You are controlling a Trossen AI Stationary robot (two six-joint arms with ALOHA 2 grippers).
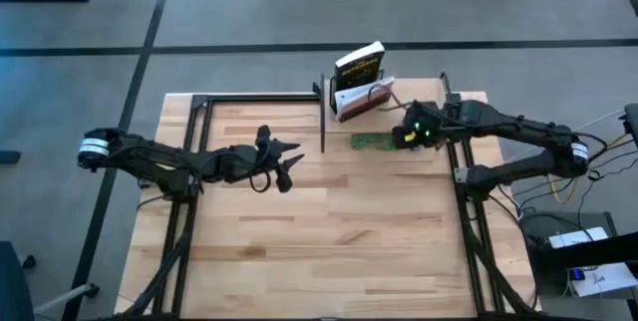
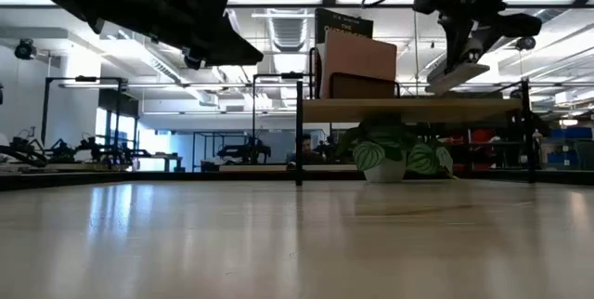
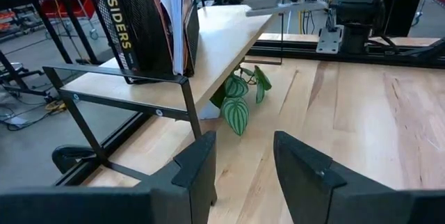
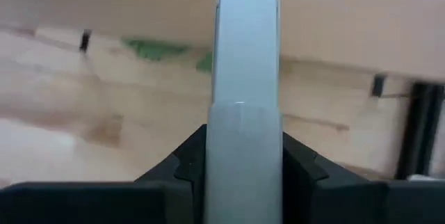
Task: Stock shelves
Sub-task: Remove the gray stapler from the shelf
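The shelf (image 1: 399, 112) is a small light wood board on thin black legs at the table's far side. On its left part a black wire rack holds upright books (image 1: 359, 80). My right gripper (image 2: 469, 53) hangs above the board's right part (image 2: 445, 109), shut on a thin flat grey thing (image 2: 457, 76). A potted plant with striped green leaves (image 2: 394, 155) stands on the table under the board. My left gripper (image 1: 291, 157) is open and holds nothing, above the table's middle, left of the shelf. My right gripper pinches the flat grey thing by its two narrow long sides, one finger on each. In the low view the fingers (image 2: 464, 39) come from above, pointing down. The thing hangs tilted below them, lifted clear of the shelf board.
The board right of the rack (image 3: 229, 36) shows bare wood. Black frame rails run along the table's left (image 1: 189, 161) and right (image 1: 464, 191) sides. Bare tabletop (image 1: 339, 231) lies in front of the shelf.
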